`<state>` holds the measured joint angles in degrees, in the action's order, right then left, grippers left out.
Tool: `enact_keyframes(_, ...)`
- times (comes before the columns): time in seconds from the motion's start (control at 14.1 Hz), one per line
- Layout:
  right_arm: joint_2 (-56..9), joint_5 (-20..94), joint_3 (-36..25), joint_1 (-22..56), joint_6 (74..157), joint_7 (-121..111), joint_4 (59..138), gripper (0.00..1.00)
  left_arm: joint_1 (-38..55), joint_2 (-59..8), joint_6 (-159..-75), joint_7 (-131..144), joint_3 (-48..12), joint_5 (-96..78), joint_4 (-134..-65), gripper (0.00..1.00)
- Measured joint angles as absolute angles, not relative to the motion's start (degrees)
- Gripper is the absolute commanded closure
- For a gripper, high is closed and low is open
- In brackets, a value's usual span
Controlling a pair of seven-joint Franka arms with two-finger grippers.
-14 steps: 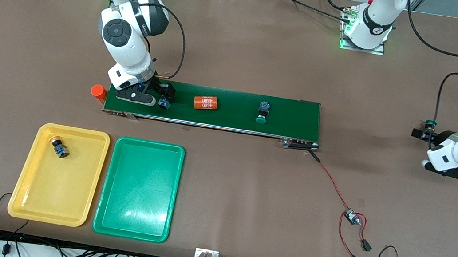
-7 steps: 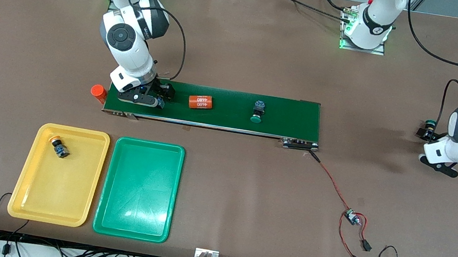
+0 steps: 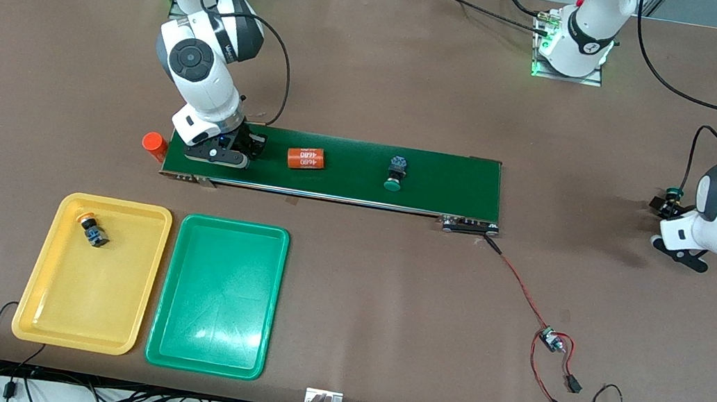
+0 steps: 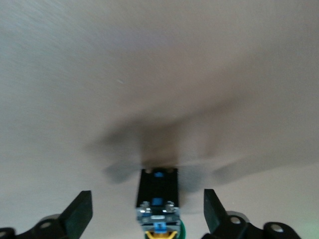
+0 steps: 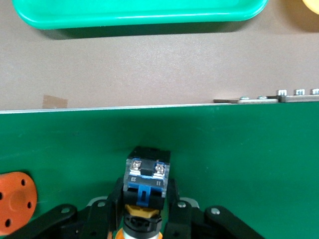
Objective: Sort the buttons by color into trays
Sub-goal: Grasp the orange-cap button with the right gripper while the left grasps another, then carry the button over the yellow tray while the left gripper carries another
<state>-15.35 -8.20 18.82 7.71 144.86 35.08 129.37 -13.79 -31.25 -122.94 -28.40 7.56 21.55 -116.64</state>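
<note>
In the front view, the right gripper point(image 3: 233, 154) is low on the dark green conveyor belt point(image 3: 445, 182), at the right arm's end of the table. Its body hides what is between the fingers. Just beside this belt end, on the table, stands an orange cylinder point(image 3: 154, 145). On the belt lie another orange cylinder marked "4680" point(image 3: 305, 158) and a green-capped button point(image 3: 394, 173), well apart from each other. Nearer to the camera are the yellow tray point(image 3: 40, 296) and the green tray point(image 3: 219, 294), side by side. One yellow-capped button point(image 3: 93, 229) lies in the yellow tray. A red-and-black wire with a small board point(image 3: 549, 339) runs from the belt's other end. The left gripper point(image 3: 667, 223) hangs low over the bare table at the left arm's end.

In the left wrist view, the left gripper point(image 4: 147, 214) has its fingers point(image 4: 79, 214) spread wide. A button with a green rim point(image 4: 158, 204) lies between them, touching neither.

In the right wrist view, the right gripper point(image 5: 142, 206) is closing on an orange-capped button point(image 5: 145, 186), which sits on the belt. The edge of an orange cylinder point(image 5: 15, 201) shows beside it, and the green tray point(image 5: 139, 12) is past the belt edge.
</note>
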Motion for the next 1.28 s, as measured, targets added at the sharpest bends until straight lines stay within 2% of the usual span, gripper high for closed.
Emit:
enact_keyframes(0.14,-15.39,-8.25,18.72,7.65,144.86,35.08,129.36,0.85,-14.05,-31.27,-122.93,-28.42,7.56,21.55,-119.14,0.41)
enact_keyframes(0.21,-15.39,-8.28,18.66,7.57,144.86,35.03,129.24,0.85,-14.17,-31.23,-122.93,-28.43,7.59,21.56,-119.85,0.61)
enact_keyframes(0.36,-15.35,-8.44,18.45,7.21,144.77,34.68,128.27,0.85,-14.25,-30.95,-122.24,-28.76,7.6,21.56,-119.96,0.85)
enact_keyframes(0.43,-15.28,-8.56,18.18,6.77,144.16,33.94,127.14,0.85,-14.25,-30.8,-121.82,-28.98,7.6,21.56,-119.96,0.89)
enact_keyframes(0.78,-15.25,-8.82,16.07,1.88,136.53,23.99,116.93,0.85,-14.24,-29.37,-119.09,-29.62,6.56,21.55,-119.61,0.89)
enact_keyframes(1.14,-19.04,-11.94,12.97,-1.56,136.05,14.27,111.03,0.85,-13.43,-25.52,-103.05,-29.31,-2.73,15.2,-112.15,0.89)
enact_keyframes(1.28,-21.69,-12.08,11.9,-1.7,136.08,11.84,108.45,0.85,-12.06,-25.04,-100.65,-26.87,-5.61,10.91,-109.72,0.89)
